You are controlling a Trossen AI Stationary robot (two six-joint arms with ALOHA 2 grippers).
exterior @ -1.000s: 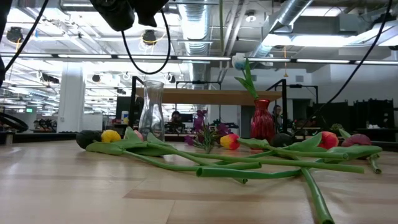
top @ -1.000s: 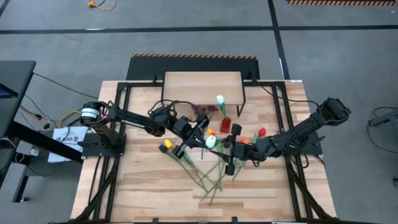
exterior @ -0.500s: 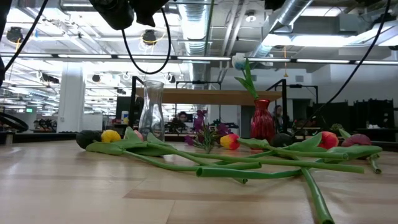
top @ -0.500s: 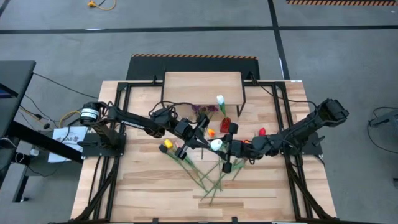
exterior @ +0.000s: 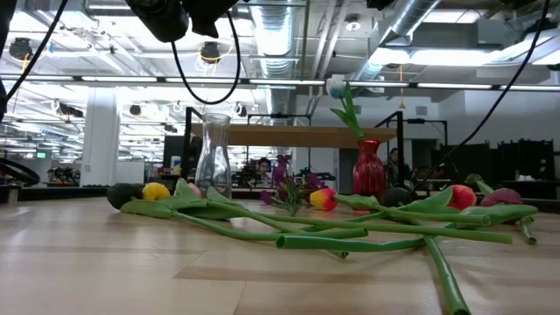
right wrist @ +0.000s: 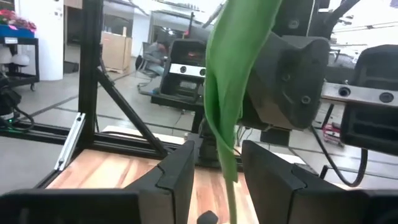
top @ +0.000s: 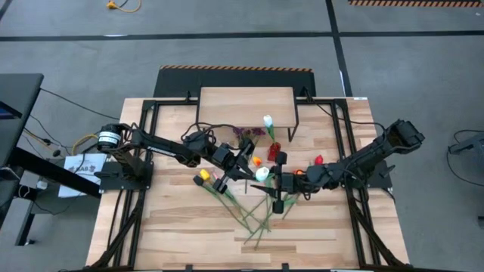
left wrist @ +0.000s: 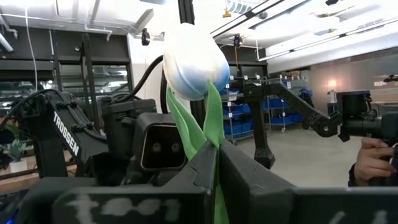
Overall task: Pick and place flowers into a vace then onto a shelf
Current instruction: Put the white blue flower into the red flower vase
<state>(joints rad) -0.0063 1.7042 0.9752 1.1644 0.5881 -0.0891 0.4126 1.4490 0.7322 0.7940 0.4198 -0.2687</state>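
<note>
Overhead camera looks straight down; low camera sights level across the table [exterior: 105,262].

L+R grippers [top: 252,171] [top: 277,180] meet mid-table — white tulip [top: 262,174] between.

Bright, even overhead light; ceiling strip lights [exterior: 262,80] glare in the low view. The white tulip head [left wrist: 189,53] looks blurred, overexposed.

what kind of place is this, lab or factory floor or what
Most likely a robotics lab or workshop: exposed ceiling ducts and strip lights, blue parts bins on shelving, and another arm on a stand beyond the wooden table.
</note>
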